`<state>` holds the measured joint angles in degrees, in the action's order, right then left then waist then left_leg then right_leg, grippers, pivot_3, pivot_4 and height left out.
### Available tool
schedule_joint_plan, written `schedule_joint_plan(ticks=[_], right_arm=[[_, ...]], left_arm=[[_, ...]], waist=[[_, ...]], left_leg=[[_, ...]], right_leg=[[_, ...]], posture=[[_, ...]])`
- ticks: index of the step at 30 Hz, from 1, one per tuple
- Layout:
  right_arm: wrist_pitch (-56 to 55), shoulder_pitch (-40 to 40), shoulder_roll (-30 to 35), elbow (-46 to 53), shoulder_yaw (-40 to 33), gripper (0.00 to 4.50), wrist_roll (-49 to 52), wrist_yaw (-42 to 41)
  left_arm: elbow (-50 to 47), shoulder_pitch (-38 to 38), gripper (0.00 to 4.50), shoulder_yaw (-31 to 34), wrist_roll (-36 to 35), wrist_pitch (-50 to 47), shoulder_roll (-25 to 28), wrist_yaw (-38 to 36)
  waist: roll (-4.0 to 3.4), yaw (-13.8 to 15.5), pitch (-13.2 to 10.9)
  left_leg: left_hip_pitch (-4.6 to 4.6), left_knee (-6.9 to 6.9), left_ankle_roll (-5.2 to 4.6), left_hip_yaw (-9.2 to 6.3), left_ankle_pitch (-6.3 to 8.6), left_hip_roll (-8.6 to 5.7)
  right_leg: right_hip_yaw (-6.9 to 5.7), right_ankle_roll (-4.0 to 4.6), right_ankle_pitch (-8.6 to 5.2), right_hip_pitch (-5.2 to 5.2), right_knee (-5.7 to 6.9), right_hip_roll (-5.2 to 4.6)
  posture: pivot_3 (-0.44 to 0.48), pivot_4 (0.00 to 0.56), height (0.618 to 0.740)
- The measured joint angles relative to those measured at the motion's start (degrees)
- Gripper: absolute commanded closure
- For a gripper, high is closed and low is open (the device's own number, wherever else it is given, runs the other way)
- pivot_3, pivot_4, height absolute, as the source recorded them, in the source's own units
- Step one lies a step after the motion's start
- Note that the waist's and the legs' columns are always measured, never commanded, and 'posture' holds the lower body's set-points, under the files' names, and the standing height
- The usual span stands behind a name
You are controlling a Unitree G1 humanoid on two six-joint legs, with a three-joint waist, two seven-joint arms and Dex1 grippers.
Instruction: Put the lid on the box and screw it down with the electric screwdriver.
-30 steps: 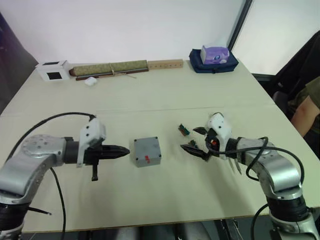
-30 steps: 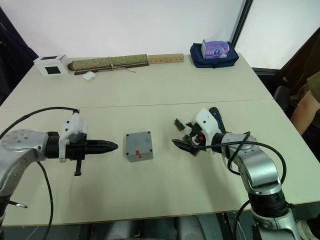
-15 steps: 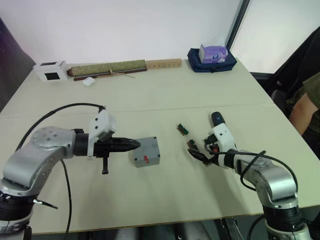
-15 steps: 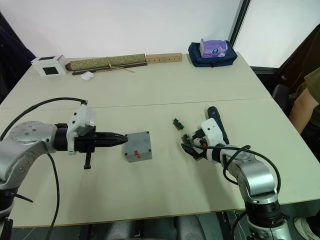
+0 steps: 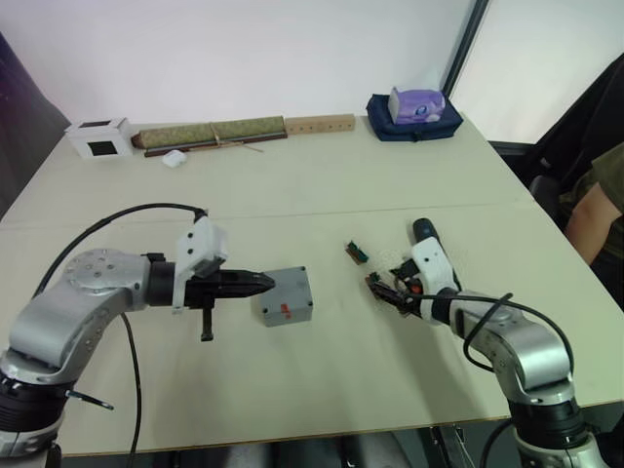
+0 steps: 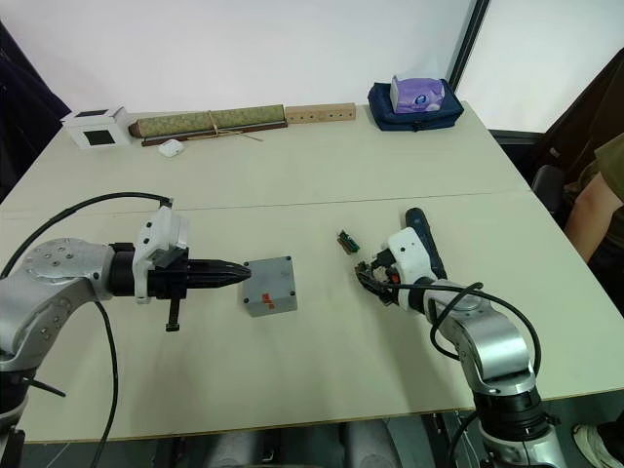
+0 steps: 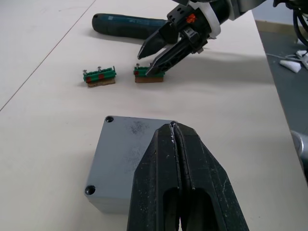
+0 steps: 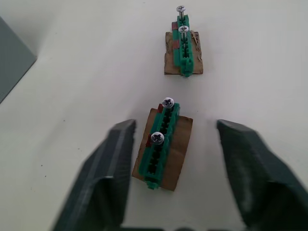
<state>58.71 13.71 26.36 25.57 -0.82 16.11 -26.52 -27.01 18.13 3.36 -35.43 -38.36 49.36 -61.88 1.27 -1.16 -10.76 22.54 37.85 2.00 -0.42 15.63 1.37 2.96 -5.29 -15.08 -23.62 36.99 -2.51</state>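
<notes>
The box [image 5: 287, 296], lid already on it, sits mid-tabletop [image 5: 322, 185]. The left gripper [image 5: 255, 282], fingers pressed together, hovers above its 9 o'clock edge. The right gripper [image 8: 175, 161], fingers wide, straddles the near screw holder [image 8: 161, 142]; it should close squarely on the green strip, without tipping the screws.

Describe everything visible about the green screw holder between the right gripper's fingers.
The nearer green screw holder is a small green plastic strip fixed on a brown cardboard-like base, lying flat on the table. Two silver cross-head screws stand upright in it. The right gripper is open, its two dark fingers on either side of the holder without touching it. A second, matching holder lies apart, farther from the gripper. The grey box sits off to the robot's left.
</notes>
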Motion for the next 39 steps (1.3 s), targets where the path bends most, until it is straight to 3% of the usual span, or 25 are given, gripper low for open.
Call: schedule_joint_plan(ticks=[3, 4, 23, 29, 35, 39], right_arm=[[0.0, 0.0, 0.2, 0.0, 0.0, 4.39, 0.4, -0.1], [-0.1, 0.1, 0.3, 0.1, 0.0, 4.45, 0.5, -0.3], [5.4, 3.7, 3.7, 3.6, -3.0, 4.45, 6.6, -0.8], [8.0, 11.4, 3.9, 6.9, -3.7, 4.45, 11.8, -2.8], [6.0, 20.1, -3.2, 0.9, 8.6, 4.45, 11.5, -2.4], [3.1, 21.1, -3.9, -4.0, 11.8, 4.45, 9.7, -2.5]], left_arm=[[0.0, -0.1, 4.5, 0.0, 0.0, 0.1, 0.0, 0.2], [0.0, -0.1, 4.5, 0.0, 0.0, 0.1, 0.0, 0.3], [0.9, -0.6, 4.5, -0.2, 1.3, 0.7, 0.4, 0.8], [1.3, -2.1, 4.5, 0.2, 1.8, 1.3, 1.9, 0.9], [2.1, -4.3, 4.5, 2.4, 2.3, 1.7, 3.0, 1.4], [1.8, -5.6, 4.5, 3.1, 2.3, 1.7, 3.0, 2.4]], waist=[[0.0, 0.0, 0.0], [0.0, 0.0, 0.0], [-0.03, 0.0, 0.0], [-0.05, -0.1, -0.1], [-0.06, -1.0, -0.1], [-0.05, -1.0, -0.1]], left_leg=[[0.0, 0.0, 0.0, 0.0, 0.0, 0.0], [0.0, 0.0, 0.0, 0.0, 0.0, 0.0], [0.01, 0.0, 0.0, 0.01, 0.0, 0.0], [0.02, -0.06, 0.0, 0.0, 0.0, 0.06], [0.04, -0.21, 0.0, 0.0, 0.0, 0.09], [0.44, -0.18, 0.0, 0.05, 0.0, 0.02]], right_leg=[[0.0, 0.0, 0.0, 0.0, 0.0, 0.0], [0.0, 0.0, 0.0, 0.0, 0.0, 0.0], [0.0, 0.0, 0.0, -0.01, -0.01, -0.01], [0.0, 0.0, 0.0, -0.06, 0.0, 0.06], [-0.01, 0.01, 0.01, -0.15, 0.01, 0.05], [0.01, -0.16, 0.11, -0.5, 0.01, -0.09]], posture=[[0.0, 0.15, 0.74], [0.0, 0.15, 0.74], [0.0, 0.15, 0.74], [0.0, 0.15, 0.74], [0.0, 0.15, 0.74], [0.0, 0.15, 0.74]])
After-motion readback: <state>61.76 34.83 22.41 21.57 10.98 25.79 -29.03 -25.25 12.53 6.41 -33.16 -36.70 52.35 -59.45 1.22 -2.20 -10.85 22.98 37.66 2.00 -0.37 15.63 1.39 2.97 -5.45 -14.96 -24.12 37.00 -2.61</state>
